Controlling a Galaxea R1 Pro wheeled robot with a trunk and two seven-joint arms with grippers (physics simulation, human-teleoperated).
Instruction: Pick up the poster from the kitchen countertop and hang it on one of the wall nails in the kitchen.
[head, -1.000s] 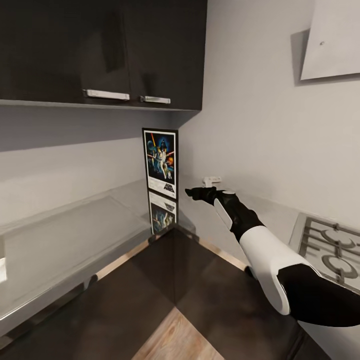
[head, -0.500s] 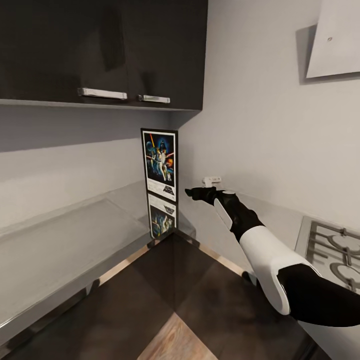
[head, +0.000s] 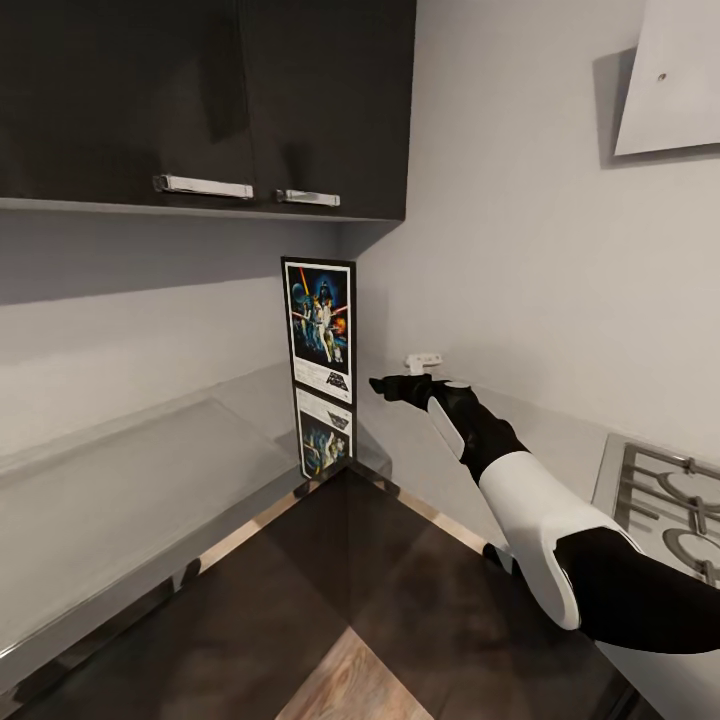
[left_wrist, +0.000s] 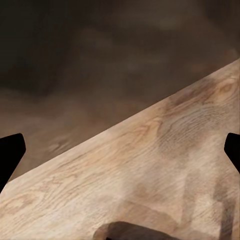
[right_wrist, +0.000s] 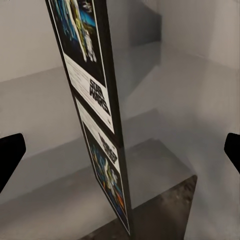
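The poster (head: 320, 325) stands upright on the kitchen countertop (head: 130, 480), in the corner where its two runs meet. An upside-down mirror image of it shows in the glossy slab just below. My right gripper (head: 385, 385) reaches over the countertop's right run, a short gap to the right of the poster's lower edge, touching nothing. In the right wrist view the poster (right_wrist: 92, 85) is seen at a steep slant, and the fingertips (right_wrist: 10, 155) are spread wide with nothing held. My left gripper (left_wrist: 120, 155) is open over the wood-plank floor.
Dark upper cabinets (head: 200, 100) with metal handles hang above the poster. A white socket (head: 423, 359) sits on the right wall behind my gripper. A gas hob (head: 670, 500) lies at the far right, a pale hood (head: 670, 80) above it. Dark cabinet fronts (head: 350, 570) stand below.
The head camera has crept a little, sliding the hob toward the picture's right. My right arm keeps the same pose beside the poster.
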